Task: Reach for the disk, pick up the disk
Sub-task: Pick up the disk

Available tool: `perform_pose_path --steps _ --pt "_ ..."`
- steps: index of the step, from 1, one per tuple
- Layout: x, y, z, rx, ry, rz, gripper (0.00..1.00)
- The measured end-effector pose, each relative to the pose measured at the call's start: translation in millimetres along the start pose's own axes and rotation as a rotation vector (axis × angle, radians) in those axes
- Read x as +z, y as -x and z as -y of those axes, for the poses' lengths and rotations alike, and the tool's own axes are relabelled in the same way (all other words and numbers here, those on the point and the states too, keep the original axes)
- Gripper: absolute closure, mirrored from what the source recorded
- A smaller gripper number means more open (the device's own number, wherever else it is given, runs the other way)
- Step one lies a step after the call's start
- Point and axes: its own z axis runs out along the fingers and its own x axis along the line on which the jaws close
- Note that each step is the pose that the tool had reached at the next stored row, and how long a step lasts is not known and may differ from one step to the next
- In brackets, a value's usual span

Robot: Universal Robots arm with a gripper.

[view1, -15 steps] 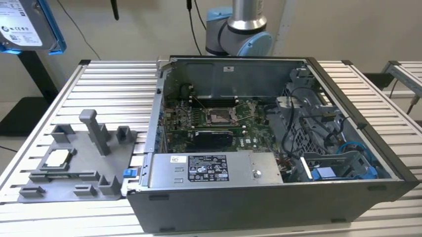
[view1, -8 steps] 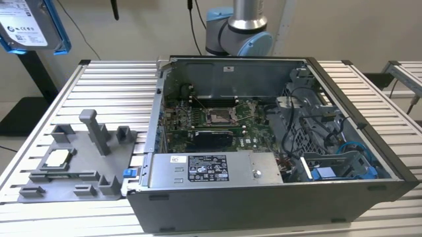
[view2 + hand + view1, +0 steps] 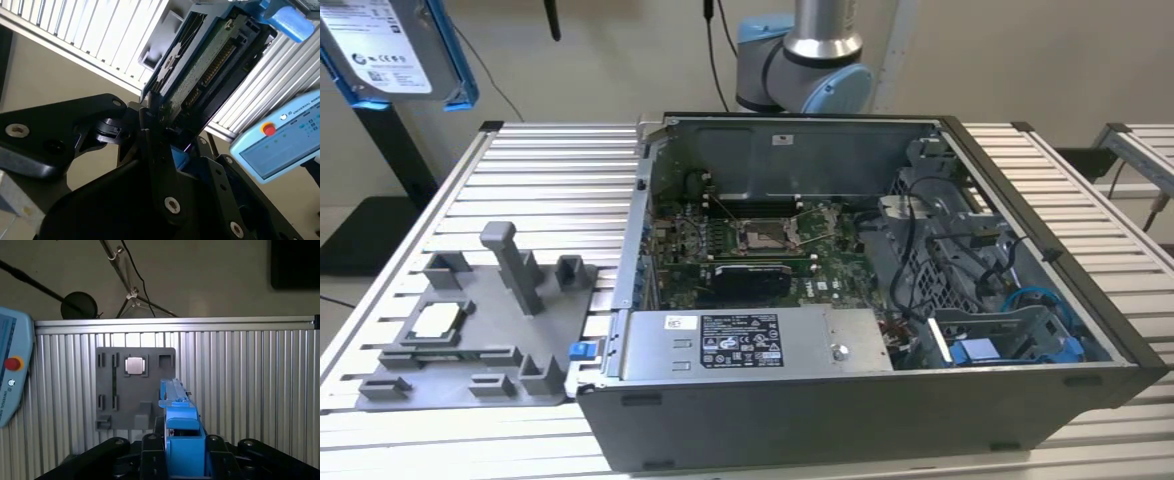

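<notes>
The disk (image 3: 380, 45) hangs high above the table at the exterior view's upper left, a silver drive with a white label and a blue frame. In the second wrist view its circuit-board side (image 3: 210, 60) runs out from between my black fingers (image 3: 150, 135). In the first wrist view the disk (image 3: 175, 400) is seen edge-on, its blue frame sitting between the finger links. My gripper (image 3: 182, 442) is shut on the disk, well clear of the table below.
An open computer case (image 3: 854, 300) fills the middle of the slatted aluminium table (image 3: 547, 170). A grey fixture plate (image 3: 480, 320) with a small square silver chip (image 3: 136, 365) lies at the exterior view's left. A teach pendant (image 3: 280, 145) lies beside the table.
</notes>
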Motion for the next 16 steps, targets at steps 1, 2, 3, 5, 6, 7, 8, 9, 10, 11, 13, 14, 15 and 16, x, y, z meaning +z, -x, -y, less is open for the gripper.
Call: perform_pose_path --steps 1,2,3,5,6,7,8,9,10,11,13,14,15,16 --pt "0.0 0.1 1.8 0.000 -0.0001 0.0000 1.00" --pt "-0.1 0.2 4.0 0.000 0.0001 0.0000 1.00" --pt "-0.2 0.3 6.7 0.000 0.0002 -0.0001 1.00" --pt "-0.3 0.5 10.9 0.000 0.0003 -0.0001 1.00" --pt "-0.3 0.5 12.9 0.000 0.0004 -0.0001 1.00" --pt "-0.4 0.6 15.1 0.000 0.0004 -0.0001 1.00" --pt "-0.4 0.7 17.3 0.000 0.0004 -0.0001 1.00" --pt "-0.4 0.8 19.5 0.000 0.0005 -0.0001 1.00" --pt "-0.5 0.9 21.8 0.000 0.0006 -0.0001 1.00" --pt "-0.5 1.0 24.1 0.000 0.0007 -0.0001 1.00" --pt "-0.6 1.2 28.5 0.000 0.0008 -0.0001 1.00" --pt "-0.7 1.3 30.7 0.000 0.0009 -0.0001 1.00" --pt "-0.7 1.3 32.9 0.000 0.0009 -0.0001 1.00" --pt "-0.7 1.4 35.1 0.000 0.0008 0.0000 1.00"
